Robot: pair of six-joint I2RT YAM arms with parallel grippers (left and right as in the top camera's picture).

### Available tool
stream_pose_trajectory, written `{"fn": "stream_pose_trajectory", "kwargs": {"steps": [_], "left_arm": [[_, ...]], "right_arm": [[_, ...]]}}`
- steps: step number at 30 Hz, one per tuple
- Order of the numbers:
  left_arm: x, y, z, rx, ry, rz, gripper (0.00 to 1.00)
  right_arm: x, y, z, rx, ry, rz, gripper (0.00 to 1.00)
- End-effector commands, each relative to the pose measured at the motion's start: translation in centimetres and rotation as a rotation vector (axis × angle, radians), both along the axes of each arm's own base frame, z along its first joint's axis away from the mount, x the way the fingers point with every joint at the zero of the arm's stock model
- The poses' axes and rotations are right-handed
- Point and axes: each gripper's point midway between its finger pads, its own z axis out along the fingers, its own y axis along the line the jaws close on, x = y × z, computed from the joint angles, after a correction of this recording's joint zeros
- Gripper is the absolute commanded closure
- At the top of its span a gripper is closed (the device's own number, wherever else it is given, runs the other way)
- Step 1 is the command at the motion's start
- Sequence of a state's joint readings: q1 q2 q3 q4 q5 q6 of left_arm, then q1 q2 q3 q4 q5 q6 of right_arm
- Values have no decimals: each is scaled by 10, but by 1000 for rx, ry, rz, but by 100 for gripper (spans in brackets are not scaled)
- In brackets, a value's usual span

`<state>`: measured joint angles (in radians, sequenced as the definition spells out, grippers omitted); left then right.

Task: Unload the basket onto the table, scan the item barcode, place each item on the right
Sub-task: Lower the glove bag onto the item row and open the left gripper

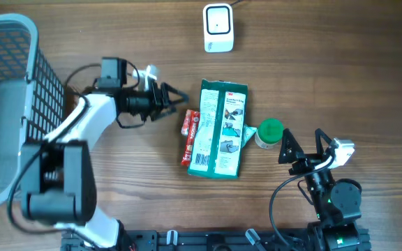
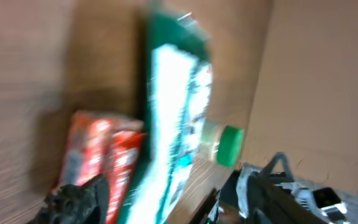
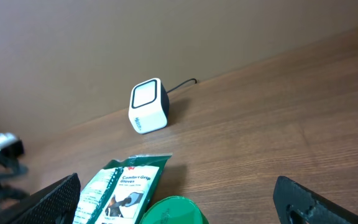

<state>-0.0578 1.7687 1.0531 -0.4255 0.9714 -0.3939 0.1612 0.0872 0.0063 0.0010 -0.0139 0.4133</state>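
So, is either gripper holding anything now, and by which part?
Nothing is held: the left gripper and the right gripper both stand open and empty.

A flat green plastic package (image 1: 218, 129) is lying mid-frame on the brown wooden table (image 1: 340, 63), with a red packet (image 1: 189, 136) lying along its left edge and a small green-capped bottle (image 1: 269, 132) sitting at its right edge. A white boxy scanner (image 1: 218, 28) is standing at top centre. The left gripper (image 1: 175, 102) is pointing at the red packet's upper end, its fingers spread and holding nothing. The right gripper (image 1: 303, 145), lower right, is gaping wide just beside the bottle. A grey mesh basket (image 1: 19, 42) is filling the left edge.
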Motion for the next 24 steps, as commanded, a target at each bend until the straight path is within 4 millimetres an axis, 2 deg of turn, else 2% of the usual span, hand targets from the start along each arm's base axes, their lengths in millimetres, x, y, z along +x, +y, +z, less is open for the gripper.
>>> {"fn": "stream_pose_trajectory", "kwargs": {"steps": [1,5,10,13,24], "left_arm": [[21,6,70,38,-221,38,0],[37,37,88,243,-332,185,0],[48,108,70,638,-314,436,0],[45,136,60,781,-279,508,0],[44,139,59,799,-272,514,0]], "right_arm": [[1,-1,-1,-19,-1,-8,1],[1,-1,-1,-19,-1,-8,0],[1,-1,-1,-19,-1,-8,0],[1,-1,-1,-19,-1,-8,0],[1,-1,-1,-19,-1,-8,0]]}}
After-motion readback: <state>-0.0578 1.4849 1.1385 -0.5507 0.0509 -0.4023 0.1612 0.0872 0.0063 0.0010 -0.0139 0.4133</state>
